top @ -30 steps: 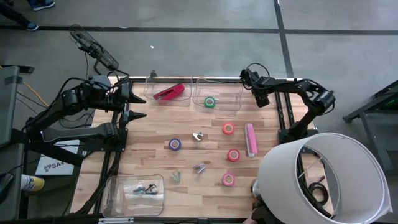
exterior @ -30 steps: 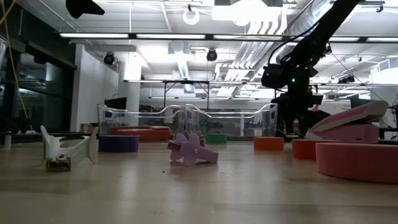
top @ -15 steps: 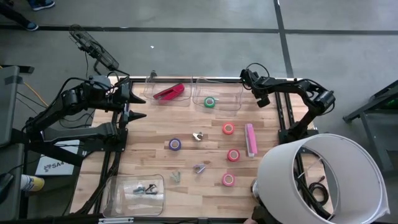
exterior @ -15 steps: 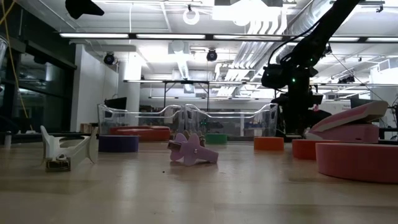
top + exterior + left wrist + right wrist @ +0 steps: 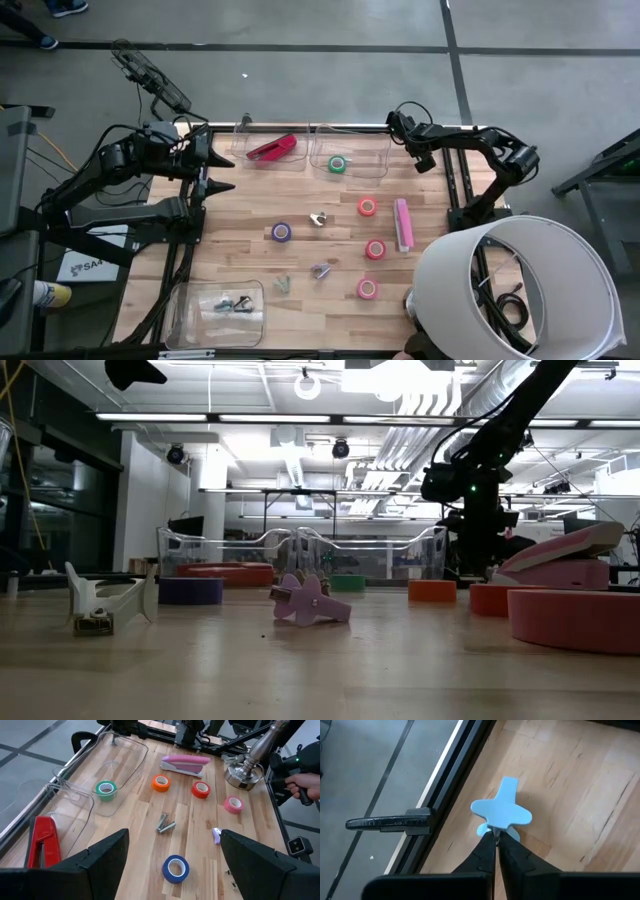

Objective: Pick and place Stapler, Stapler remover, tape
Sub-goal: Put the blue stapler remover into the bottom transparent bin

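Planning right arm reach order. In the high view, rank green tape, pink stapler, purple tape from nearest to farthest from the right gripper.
From the right gripper:
1. Green tape, in the clear bin beside it.
2. Pink stapler, along the table's right edge.
3. Purple tape, mid-table, toward the left arm.

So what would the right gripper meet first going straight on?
Likely the blue staple remover on the table beside its edge rail, just in front of the right gripper. Depth is unclear.

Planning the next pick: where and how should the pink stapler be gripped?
Grip the pink stapler across its narrow width, near mid-length, coming straight down from above. It lies flat and long on the table, both long sides free; the nearest red-pink tape roll stands apart.
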{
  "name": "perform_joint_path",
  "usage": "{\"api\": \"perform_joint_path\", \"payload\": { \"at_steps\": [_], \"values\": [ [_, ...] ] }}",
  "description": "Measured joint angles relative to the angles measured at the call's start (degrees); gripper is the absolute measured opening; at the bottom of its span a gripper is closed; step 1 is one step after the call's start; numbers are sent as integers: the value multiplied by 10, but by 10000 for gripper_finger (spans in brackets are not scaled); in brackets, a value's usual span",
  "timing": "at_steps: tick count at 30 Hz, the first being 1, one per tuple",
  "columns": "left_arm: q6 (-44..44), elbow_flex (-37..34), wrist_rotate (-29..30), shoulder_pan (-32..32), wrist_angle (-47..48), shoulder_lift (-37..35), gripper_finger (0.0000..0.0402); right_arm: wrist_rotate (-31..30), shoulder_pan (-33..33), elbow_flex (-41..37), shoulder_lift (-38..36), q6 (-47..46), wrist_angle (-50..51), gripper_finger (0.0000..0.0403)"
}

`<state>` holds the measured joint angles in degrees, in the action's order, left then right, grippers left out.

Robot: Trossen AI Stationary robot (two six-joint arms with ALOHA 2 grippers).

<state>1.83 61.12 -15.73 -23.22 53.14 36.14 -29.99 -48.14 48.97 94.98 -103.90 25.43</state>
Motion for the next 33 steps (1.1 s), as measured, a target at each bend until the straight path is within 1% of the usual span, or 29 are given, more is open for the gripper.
{"api": "perform_joint_path", "payload": {
  "at_steps": [12, 18, 21, 23, 25, 27, 30, 33],
  "values": [
    [0, 0, 0, 0, 0, 0, 310, 16, 11, 0, 0, 24, -1, 1],
    [4, 0, 0, 0, 0, 0, 310, 19, 39, 0, 0, 22, -2, 1],
    [5, 0, -1, 0, 0, 0, 310, 13, 70, 0, 0, -9, 1, 1],
    [5, 0, -4, 0, 0, 0, 310, -4, 91, 0, 0, -52, 9, 1],
    [5, 0, -5, 0, 0, 0, 310, -22, 102, 0, -4, -64, 13, 1],
    [5, 0, -5, 0, 0, 0, 310, -35, 107, 0, -11, -45, 16, 1],
    [4, 0, -5, 0, 0, 0, 310, -51, 107, 0, -25, 8, 34, 0],
    [1, 0, -5, 0, -1, 0, 310, -85, 106, 0, -50, 80, 45, 0]
  ]
}}
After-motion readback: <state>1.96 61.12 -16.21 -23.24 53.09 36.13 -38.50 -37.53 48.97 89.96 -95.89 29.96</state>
